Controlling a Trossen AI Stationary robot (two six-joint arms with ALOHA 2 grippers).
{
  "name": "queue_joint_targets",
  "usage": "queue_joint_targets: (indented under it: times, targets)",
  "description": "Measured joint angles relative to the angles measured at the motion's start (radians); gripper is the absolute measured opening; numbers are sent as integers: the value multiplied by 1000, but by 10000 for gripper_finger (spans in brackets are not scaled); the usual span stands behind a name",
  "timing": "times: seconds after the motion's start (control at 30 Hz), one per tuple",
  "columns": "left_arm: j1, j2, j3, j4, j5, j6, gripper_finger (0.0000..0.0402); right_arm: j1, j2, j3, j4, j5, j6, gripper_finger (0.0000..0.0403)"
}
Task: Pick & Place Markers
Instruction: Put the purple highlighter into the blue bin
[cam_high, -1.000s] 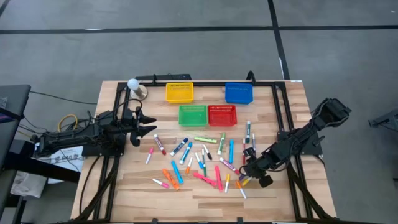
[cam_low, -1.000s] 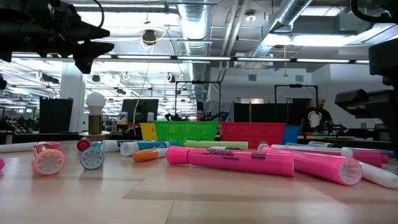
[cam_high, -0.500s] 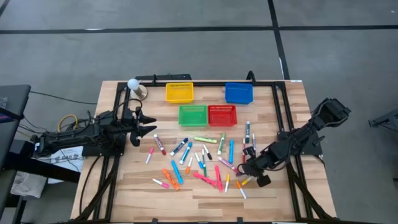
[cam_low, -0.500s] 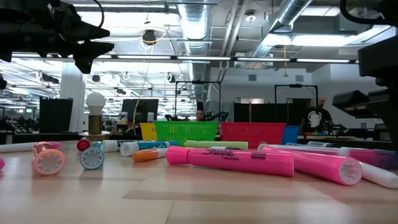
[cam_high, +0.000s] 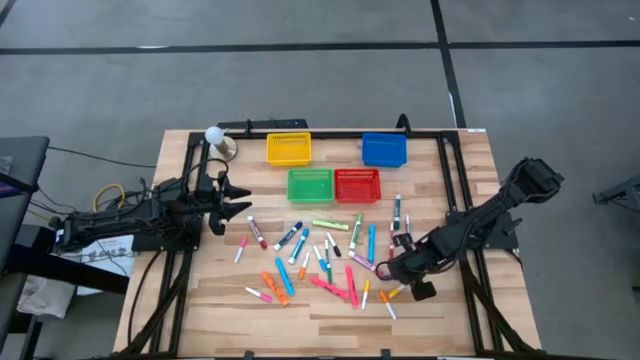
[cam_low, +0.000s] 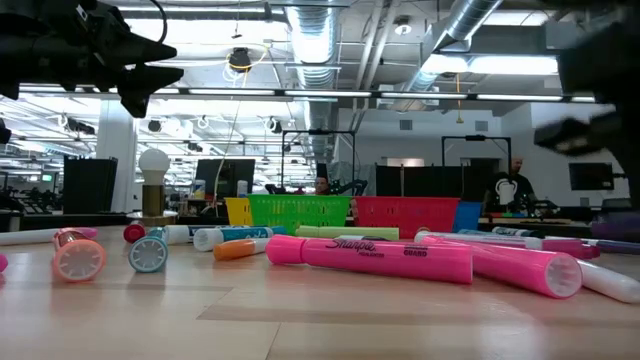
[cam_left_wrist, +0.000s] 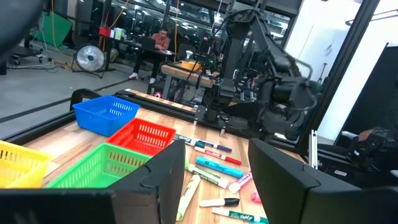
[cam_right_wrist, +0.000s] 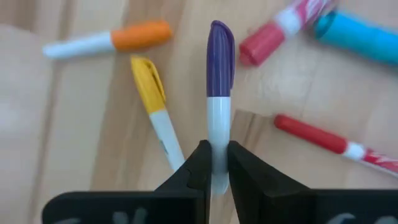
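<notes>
Many markers (cam_high: 322, 256) in pink, orange, blue, green and red lie scattered flat on the wooden table's middle. My right gripper (cam_high: 400, 268) stands at the pile's right end, pointing steeply down, shut on a white marker with a purple cap (cam_right_wrist: 220, 74). Blur hides the right gripper in the low view. My left gripper (cam_high: 240, 205) waits open and level above the table's left part, its fingers (cam_left_wrist: 163, 177) with nothing between them. My right gripper pinches the marker's white barrel (cam_right_wrist: 218, 134) between its two fingers, behind the purple cap; the barrel's tail end shows between the fingers. The fingers come from above and lie across the marker. The marker sticks out sideways, lifted off the wood.
Four mesh baskets stand at the far side: yellow (cam_high: 288, 148), blue (cam_high: 384, 149), green (cam_high: 309, 184) and red (cam_high: 357, 184). A yellow-capped marker (cam_right_wrist: 152, 93), an orange one (cam_right_wrist: 118, 38) and red ones (cam_right_wrist: 317, 138) lie right below my right gripper. A small lamp (cam_high: 213, 135) stands far left.
My right gripper has gone up from the table and drifted a little toward the marker pile; in the low view its dark shape rises at the right edge and blurs. The scattered markers lie as before.
</notes>
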Motion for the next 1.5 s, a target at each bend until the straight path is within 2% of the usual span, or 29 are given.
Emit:
queue_joint_targets:
  times: [0.23,0.37,0.5,0.73,0.93,1.1,1.23,1.5]
  targets:
    - [0,0,0,1,0,0,176,-32,-1,221,-207,0,-25,21]
    - [0,0,0,2,0,0,176,-78,-1,340,-304,1,-25,32]
    - [0,0,0,7,0,0,176,-134,-1,454,-392,19,-26,26]
    - [0,0,0,15,0,0,176,-268,-2,604,-576,226,-27,26]
    - [0,0,0,24,0,0,176,-423,-2,661,-688,422,-41,30]
    - [0,0,0,28,0,0,176,-558,-2,665,-683,560,-141,19]
    - [0,0,0,30,0,0,176,-663,-2,665,-632,649,-221,31]
    - [0,0,0,40,0,0,176,-861,-1,665,-440,678,-463,28]
